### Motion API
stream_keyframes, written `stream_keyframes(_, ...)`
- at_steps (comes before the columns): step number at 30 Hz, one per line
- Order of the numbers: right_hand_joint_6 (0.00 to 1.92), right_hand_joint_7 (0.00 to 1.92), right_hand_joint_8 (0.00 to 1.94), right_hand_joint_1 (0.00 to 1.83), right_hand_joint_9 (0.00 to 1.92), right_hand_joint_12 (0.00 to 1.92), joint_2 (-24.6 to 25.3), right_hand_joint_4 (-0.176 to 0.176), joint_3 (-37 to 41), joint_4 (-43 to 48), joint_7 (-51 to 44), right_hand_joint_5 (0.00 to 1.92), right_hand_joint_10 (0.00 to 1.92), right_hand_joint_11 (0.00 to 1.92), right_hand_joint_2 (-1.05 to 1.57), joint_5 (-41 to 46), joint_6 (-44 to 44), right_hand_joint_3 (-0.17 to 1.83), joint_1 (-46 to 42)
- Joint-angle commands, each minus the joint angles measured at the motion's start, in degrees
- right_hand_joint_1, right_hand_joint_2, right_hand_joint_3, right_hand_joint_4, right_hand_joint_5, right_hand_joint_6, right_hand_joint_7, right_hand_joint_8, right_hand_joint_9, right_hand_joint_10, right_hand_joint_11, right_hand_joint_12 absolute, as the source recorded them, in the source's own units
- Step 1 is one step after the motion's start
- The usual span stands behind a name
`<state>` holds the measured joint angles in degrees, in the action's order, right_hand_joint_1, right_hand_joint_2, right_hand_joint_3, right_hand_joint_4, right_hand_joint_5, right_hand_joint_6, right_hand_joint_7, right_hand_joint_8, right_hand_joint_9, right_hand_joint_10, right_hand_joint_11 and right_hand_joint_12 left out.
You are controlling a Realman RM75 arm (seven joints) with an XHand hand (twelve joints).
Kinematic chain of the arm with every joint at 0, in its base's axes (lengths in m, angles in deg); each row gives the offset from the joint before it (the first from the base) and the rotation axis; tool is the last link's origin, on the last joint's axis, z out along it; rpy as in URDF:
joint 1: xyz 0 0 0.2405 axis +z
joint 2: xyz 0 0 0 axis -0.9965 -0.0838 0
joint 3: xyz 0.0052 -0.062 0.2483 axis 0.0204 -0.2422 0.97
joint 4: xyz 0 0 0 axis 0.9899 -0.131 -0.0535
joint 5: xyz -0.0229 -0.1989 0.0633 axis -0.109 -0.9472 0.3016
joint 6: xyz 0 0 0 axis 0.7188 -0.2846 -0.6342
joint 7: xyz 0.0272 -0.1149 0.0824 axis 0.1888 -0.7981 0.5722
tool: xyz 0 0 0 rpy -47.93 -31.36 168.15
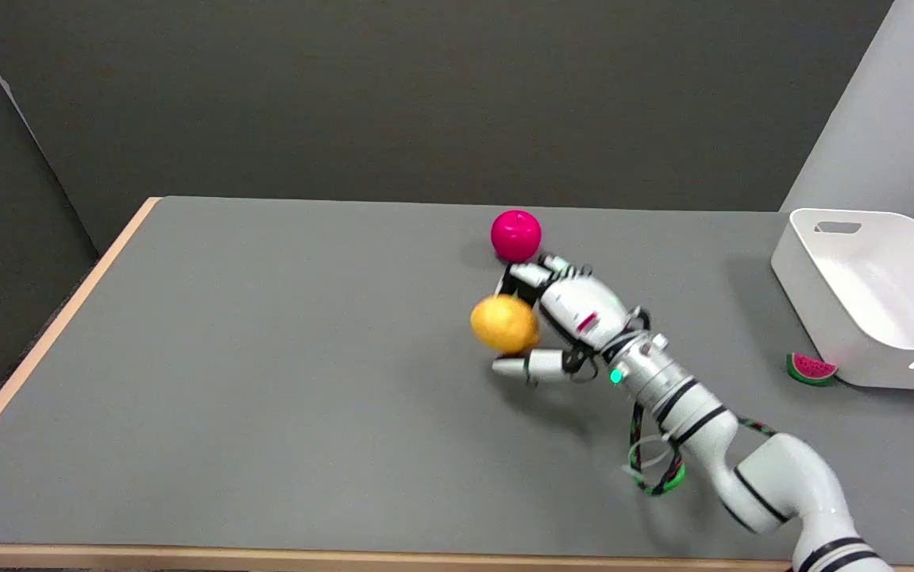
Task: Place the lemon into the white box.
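Note:
The yellow lemon (503, 323) sits in the middle of the grey table, held in my right hand (572, 318), which reaches in from the lower right. The fingers (532, 275) curl over the lemon's top and far side. The thumb (524, 366) lies stretched out just under its near side. The lemon's left half shows; its right side is pressed against the palm. The white box (869, 294) stands at the table's far right edge, upright with its open side facing up, well away from the hand.
A pink ball (516, 235) lies just behind the fingers, close to them. A small watermelon slice (811, 369) rests against the box's near left corner. The table's wooden edge (52, 334) runs along the left and front.

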<state>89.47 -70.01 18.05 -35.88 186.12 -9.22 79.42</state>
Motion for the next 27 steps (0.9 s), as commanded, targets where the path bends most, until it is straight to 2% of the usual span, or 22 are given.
stream_keyframes(1,1.46,0.38,1.94,1.1,0.54,1.32,-3.6,-0.176,19.3,7.3,-3.9,0.66,1.24,0.13,1.27,0.1,-3.8,0.24,6.7)
stream_keyframes(5,1.48,0.39,1.94,1.1,0.53,1.31,-7.9,-0.176,25.1,7.7,-3.9,0.65,1.24,0.13,1.27,0.0,2.1,0.26,8.4)
stream_keyframes(7,1.49,0.39,1.94,1.09,0.58,1.16,-11.5,-0.168,27.4,7.2,-3.9,0.65,1.14,0.19,1.3,0.0,5.9,0.18,9.1)
stream_keyframes(10,1.5,0.4,1.94,1.09,0.53,1.31,-16.5,-0.148,29.3,5.7,-3.9,0.64,1.24,0.13,1.26,0.0,10.9,0.29,9.4)
stream_keyframes(13,1.49,0.42,1.94,1.08,0.54,1.33,-20.7,-0.139,30.6,3.3,-3.9,0.64,1.27,0.15,1.25,0.0,14.3,0.29,9.4)
stream_keyframes(14,1.49,0.42,1.94,1.09,0.56,1.4,-21.7,-0.142,31.1,2.5,-3.9,0.64,1.29,0.18,1.25,0.0,15.0,0.28,9.4)
stream_keyframes(15,1.48,0.42,1.94,1.09,0.59,1.54,-22.7,-0.152,31.7,1.3,-3.9,0.65,1.34,0.22,1.26,0.0,15.5,0.26,9.4)
stream_keyframes(16,1.47,0.41,1.94,1.09,0.6,1.66,-23.5,-0.161,32.4,0.2,-3.9,0.65,1.41,0.22,1.27,0.0,15.8,0.24,9.4)
stream_keyframes(18,1.44,0.37,1.94,1.09,0.55,1.92,-24.4,-0.176,33.8,-1.6,-3.9,0.66,1.76,0.0,1.35,0.0,15.9,0.09,9.4)
stream_keyframes(20,1.43,0.36,1.94,1.1,0.41,1.92,-25.0,-0.176,35.3,-3.2,-3.9,0.67,1.92,0.0,1.33,0.0,16.0,0.12,9.6)
stream_keyframes(22,1.43,0.33,1.94,1.1,0.29,1.92,-25.3,-0.176,36.4,-4.9,-3.9,0.66,1.92,0.0,1.33,0.0,16.1,0.13,9.9)
stream_keyframes(27,1.43,0.31,1.94,1.09,0.25,1.92,-26.4,-0.176,39.7,-8.4,-3.7,0.66,1.92,0.0,1.34,0.0,18.2,0.12,9.5)
